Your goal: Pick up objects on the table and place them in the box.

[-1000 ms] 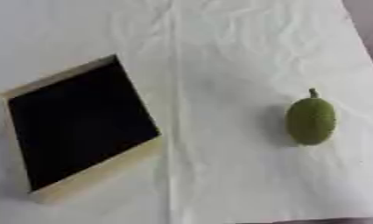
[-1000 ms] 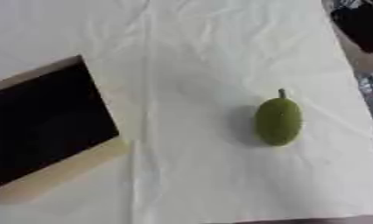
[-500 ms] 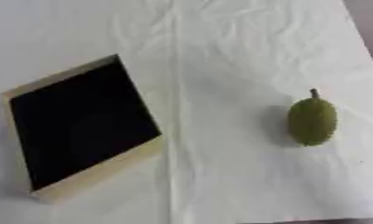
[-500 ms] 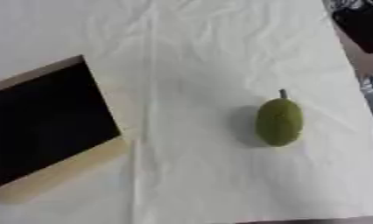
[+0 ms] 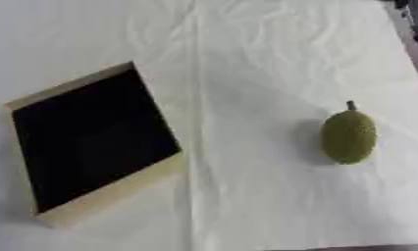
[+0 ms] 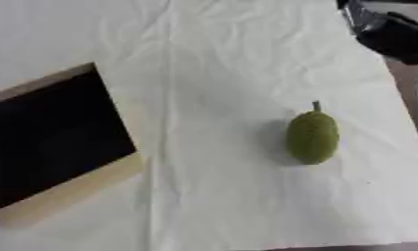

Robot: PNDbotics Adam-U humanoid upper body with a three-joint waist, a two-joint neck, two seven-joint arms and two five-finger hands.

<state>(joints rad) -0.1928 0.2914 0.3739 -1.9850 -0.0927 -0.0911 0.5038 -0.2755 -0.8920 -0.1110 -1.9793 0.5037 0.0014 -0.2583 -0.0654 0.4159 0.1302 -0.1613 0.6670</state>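
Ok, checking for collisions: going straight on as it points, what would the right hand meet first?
Cannot tell: only part of a dark gripper shows in the far right corner, away from the green fruit.

stereo head views, looking down, table [image 5: 273, 49] shared

No text or label can be read anywhere.

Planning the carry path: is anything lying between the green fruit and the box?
Nothing visible does. Only bare, wrinkled white cloth separates the green oval fruit with a short stem from the tan box with a dark interior to its left. A dark gripper shows in the far right corner.
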